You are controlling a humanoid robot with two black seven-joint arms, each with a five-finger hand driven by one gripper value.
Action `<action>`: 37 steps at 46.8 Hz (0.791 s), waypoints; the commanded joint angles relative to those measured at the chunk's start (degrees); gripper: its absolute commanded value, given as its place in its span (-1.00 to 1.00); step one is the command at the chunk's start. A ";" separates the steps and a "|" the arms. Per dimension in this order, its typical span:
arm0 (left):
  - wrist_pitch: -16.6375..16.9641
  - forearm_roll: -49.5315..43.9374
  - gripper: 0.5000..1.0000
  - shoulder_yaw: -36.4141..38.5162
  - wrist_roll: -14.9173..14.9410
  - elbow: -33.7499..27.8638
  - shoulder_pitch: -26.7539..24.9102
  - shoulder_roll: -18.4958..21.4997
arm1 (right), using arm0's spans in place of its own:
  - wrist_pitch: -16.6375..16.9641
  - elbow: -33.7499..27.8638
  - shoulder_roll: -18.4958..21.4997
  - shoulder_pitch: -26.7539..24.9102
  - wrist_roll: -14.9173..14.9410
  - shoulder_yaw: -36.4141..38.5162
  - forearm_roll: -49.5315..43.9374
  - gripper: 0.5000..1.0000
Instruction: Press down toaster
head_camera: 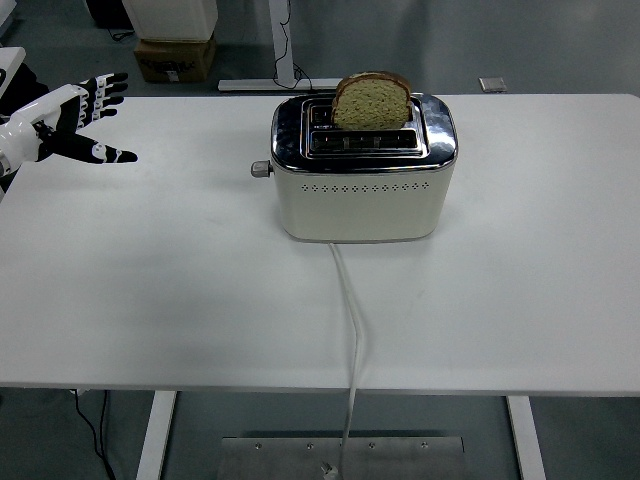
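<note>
A cream and chrome toaster (360,185) stands at the middle back of the white table (180,300). A slice of bread (371,99) stands high in its far slot. The toaster's lever knob (260,169) sticks out on its left end, in the raised position. My left hand (78,120) is at the far left edge, above the table, fingers spread and holding nothing, well to the left of the lever. The right arm is out of view.
The toaster's white cord (350,320) runs from its front over the table's near edge. A cardboard box (172,57) and a desk leg (285,45) are on the floor behind the table.
</note>
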 commanded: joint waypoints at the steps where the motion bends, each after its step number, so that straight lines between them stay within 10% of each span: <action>1: -0.01 0.25 1.00 0.08 0.00 -3.08 0.16 1.15 | 0.00 -0.04 0.00 -0.03 -0.01 0.09 -0.02 1.00; 37: -0.71 18.79 1.00 0.96 0.00 -16.89 -1.16 4.67 | 0.00 0.05 0.00 -0.03 -0.01 0.00 -0.02 0.99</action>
